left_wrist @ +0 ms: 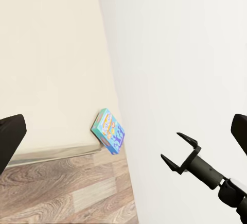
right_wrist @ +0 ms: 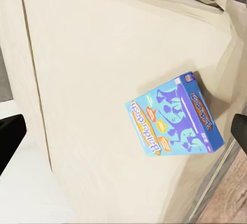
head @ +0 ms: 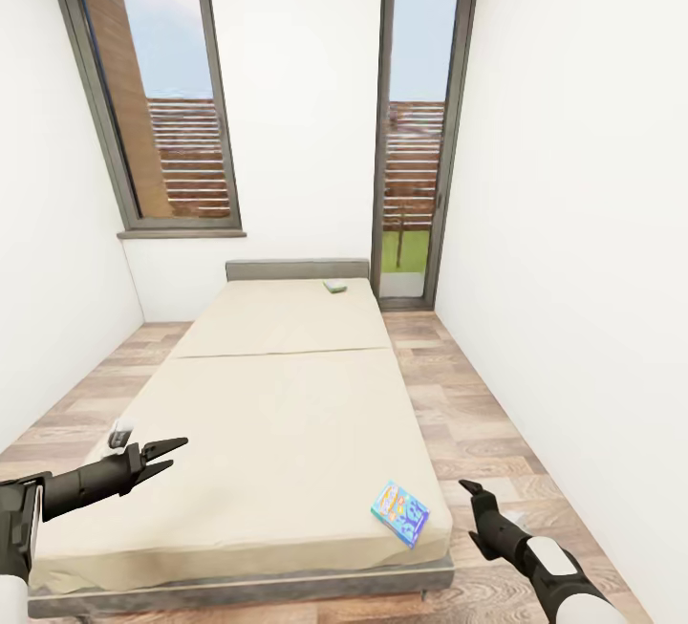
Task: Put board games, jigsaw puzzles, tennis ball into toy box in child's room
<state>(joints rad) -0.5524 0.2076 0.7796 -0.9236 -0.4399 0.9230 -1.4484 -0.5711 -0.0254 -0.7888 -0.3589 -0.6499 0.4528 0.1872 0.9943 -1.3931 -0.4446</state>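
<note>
I am facing the bed (head: 287, 395) lengthwise from its foot, with the cream mattress running away from me toward the white wall and two tall windows (head: 158, 94). The blue board game (head: 399, 512) lies flat on the mattress at the near right corner, close to the bed's edge. My right gripper (head: 473, 490) hangs just to the right of that box, off the side of the bed above the wood-plank floor (head: 478, 414), not touching it; from the left wrist view I see its two fingers spread apart, so it is open and holding nothing. In the right wrist view the blue box (right_wrist: 175, 116) sits close ahead, slightly tilted, beside the mattress corner. My left gripper (head: 164, 450) hovers over the near left part of the bed, well apart from the blue box, its fingers parted and empty. A second board game (head: 334, 286), white-green, lies far off at the head of the bed near the headboard (head: 296, 268).
</note>
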